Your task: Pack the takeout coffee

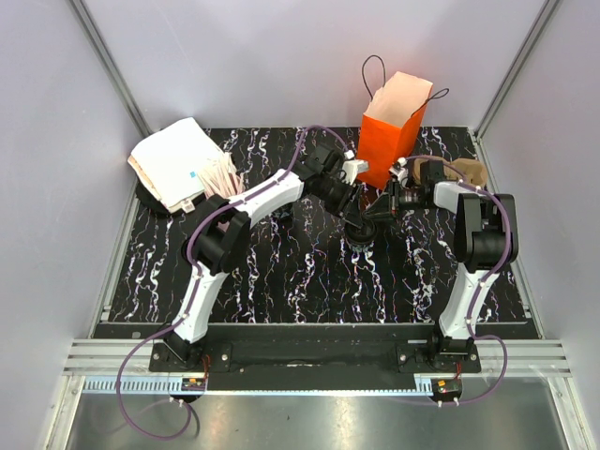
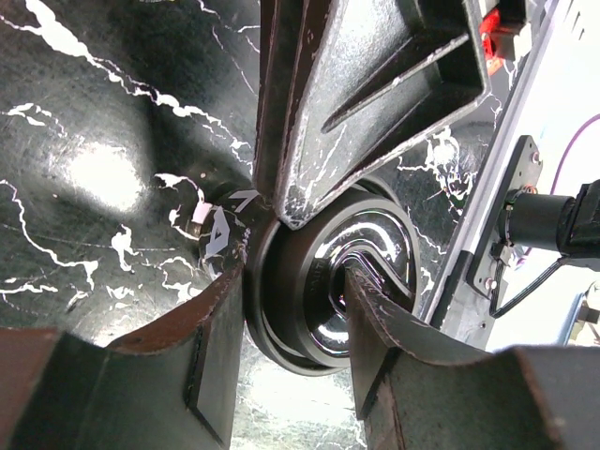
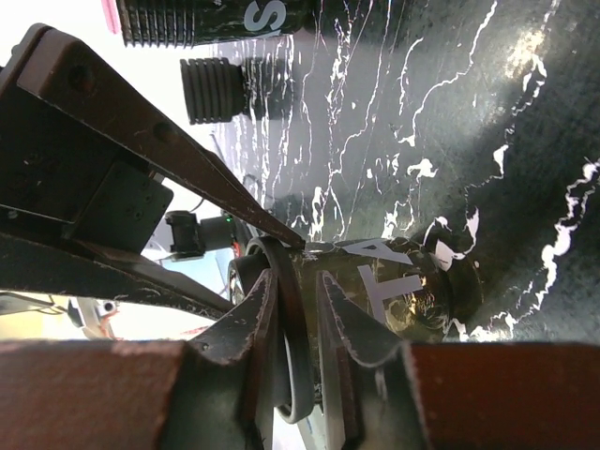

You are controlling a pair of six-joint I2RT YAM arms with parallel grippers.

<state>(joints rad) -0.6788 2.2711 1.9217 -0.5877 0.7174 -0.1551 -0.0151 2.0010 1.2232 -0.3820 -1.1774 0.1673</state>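
Our right gripper (image 3: 292, 319) pinches the takeout coffee (image 3: 403, 291) by its rim, set between both tools; whether our left gripper (image 2: 295, 319), astride the lid (image 2: 314, 272), clamps we cannot tell. An orange bag (image 1: 394, 141) stands just beyond them on the black marbled table (image 1: 281, 281), pale walls (image 1: 281, 56) around

Marbled table (image 1: 281, 281): orange bag (image 1: 386, 145) at rear, takeout coffee (image 2: 314, 281) centre.
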